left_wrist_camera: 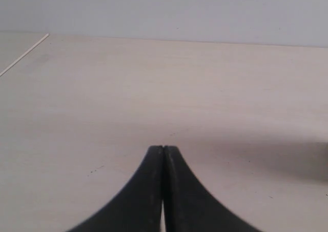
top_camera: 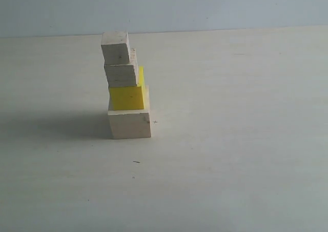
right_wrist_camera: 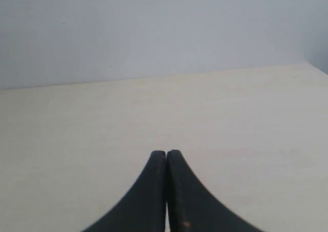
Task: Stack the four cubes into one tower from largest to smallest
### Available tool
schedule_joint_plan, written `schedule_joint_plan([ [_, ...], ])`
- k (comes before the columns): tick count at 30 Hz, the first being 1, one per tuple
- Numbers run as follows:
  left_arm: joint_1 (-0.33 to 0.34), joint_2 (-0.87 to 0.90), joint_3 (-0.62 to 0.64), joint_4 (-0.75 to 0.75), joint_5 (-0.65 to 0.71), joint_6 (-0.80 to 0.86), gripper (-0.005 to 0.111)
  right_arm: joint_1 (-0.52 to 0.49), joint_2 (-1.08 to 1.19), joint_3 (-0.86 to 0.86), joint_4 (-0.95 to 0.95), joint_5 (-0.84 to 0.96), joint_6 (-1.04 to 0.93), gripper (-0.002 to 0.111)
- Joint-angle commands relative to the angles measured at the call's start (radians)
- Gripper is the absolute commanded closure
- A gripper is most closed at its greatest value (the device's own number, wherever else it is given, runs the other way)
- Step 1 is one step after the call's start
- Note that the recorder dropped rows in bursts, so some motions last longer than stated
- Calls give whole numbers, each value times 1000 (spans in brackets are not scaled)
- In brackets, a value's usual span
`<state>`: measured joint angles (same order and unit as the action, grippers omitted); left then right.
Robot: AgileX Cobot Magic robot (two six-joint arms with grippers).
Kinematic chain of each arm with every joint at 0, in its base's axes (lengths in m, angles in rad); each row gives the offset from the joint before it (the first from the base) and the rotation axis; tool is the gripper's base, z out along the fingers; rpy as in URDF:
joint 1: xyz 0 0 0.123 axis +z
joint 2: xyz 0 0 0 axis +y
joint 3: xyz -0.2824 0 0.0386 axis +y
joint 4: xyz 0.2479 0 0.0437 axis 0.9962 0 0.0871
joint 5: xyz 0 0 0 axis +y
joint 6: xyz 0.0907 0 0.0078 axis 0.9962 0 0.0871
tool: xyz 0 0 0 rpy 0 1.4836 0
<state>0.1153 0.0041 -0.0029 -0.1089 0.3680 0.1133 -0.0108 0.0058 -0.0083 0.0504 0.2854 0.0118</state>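
Four cubes are in sight, one of each kind, and all four stand in a single tower (top_camera: 125, 85) left of the middle of the pale, flat table (top_camera: 236, 150) in the exterior view. A soft grey shadow (top_camera: 56, 124) lies on the table to the left of the tower's base.

From the bottom up, the tower is made of a large pale unpainted wooden cube (top_camera: 129, 123) resting on the table, a bright yellow cube (top_camera: 126, 98) on top of it, a medium pale wooden cube with grain lines (top_camera: 121, 74) on the yellow one, and a small pale wooden cube (top_camera: 115, 47) at the very top. Each cube touches the one below it. The upper cubes sit a little further left than the lower ones, so the column is stepped rather than flush. A light grey-blue wall (top_camera: 215, 6) rises behind the table.

There are two grippers. The left gripper (left_wrist_camera: 163, 149), with black curved fingers, has its jaws pressed together tip to tip, holding nothing, above bare table. The right gripper (right_wrist_camera: 166, 154) looks the same: black fingers closed against each other, nothing between them.
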Motion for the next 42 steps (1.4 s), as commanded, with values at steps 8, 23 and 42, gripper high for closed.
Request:
schedule_joint_plan([
  [8, 1, -4, 3, 2, -11, -2, 107, 0, -6, 8, -17, 21, 5, 108],
  [23, 1, -4, 3, 2, -11, -2, 107, 18, -6, 8, -25, 52, -17, 108],
  [42, 1, -4, 3, 2, -11, -2, 107, 18, -6, 8, -23, 50, -12, 108],
])
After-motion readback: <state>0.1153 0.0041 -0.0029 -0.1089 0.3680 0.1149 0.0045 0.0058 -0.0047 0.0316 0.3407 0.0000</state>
